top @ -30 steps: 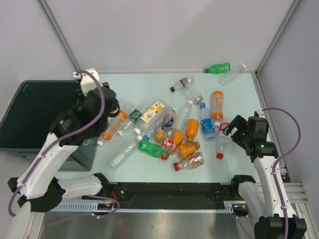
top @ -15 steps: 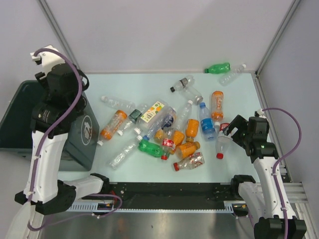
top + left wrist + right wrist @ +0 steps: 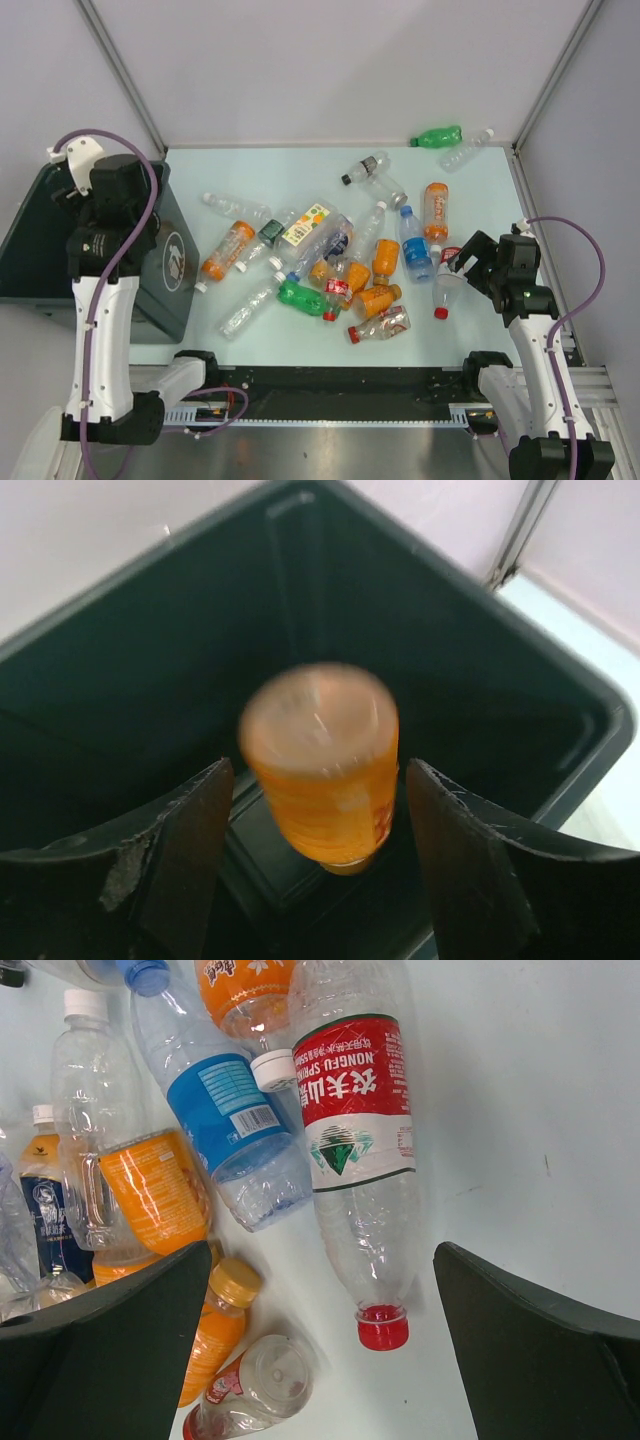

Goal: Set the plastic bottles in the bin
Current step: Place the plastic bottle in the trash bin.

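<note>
Jaws of left gripper stand apart, clear of blurred orange bottle over bin at left, prob. dropping, so hold arm centred; right gripper wide open above red-label bottle.

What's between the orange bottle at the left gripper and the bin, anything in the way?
Nothing visible. The orange bottle shows blurred between the open jaws of the left gripper, seemingly clear of both fingers, directly over the open inside of the bin. Below it only the dark bin floor shows.
</note>
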Robot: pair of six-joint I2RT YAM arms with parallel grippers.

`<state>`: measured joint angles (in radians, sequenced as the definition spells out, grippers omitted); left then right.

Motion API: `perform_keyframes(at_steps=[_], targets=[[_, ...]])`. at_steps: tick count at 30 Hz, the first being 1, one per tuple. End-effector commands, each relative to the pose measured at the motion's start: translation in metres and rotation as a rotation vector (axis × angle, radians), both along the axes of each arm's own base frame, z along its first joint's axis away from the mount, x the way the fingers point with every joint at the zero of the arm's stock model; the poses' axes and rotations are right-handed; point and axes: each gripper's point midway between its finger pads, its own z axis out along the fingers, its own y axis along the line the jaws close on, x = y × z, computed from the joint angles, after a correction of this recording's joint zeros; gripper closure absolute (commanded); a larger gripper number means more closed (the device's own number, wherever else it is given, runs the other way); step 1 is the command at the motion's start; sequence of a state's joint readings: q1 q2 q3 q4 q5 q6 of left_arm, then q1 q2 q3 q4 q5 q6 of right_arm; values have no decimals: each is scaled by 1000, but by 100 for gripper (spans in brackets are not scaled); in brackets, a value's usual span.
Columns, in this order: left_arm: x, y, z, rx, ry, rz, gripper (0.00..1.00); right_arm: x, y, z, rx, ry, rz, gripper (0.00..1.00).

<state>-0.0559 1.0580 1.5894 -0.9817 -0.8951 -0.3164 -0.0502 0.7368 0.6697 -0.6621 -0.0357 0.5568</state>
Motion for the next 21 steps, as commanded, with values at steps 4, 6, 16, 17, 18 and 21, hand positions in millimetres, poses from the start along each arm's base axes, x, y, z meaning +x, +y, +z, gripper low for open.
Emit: perform_keyframes(at_steps=[4, 6, 16, 17, 18, 21], targets=[[-4, -4, -21, -63, -19, -32, 17, 2, -1, 4, -6, -18, 7, 0], [-5, -6, -19, -68, -31, -45, 12, 2, -1, 5, -5, -18, 6, 0], [1, -35, -2, -112, -47, -264, 3, 2, -2, 6, 5, -22, -19, 0], [1, -39, -2, -119, -42, -290, 3, 2, -1, 7, 9, -28, -14, 0], [1, -43, 1, -127, -51, -317, 3, 2, -1, 9, 17, -33, -21, 0], [2, -58, 4, -149, -65, -406, 2, 1, -3, 8, 20, -27, -51, 0]])
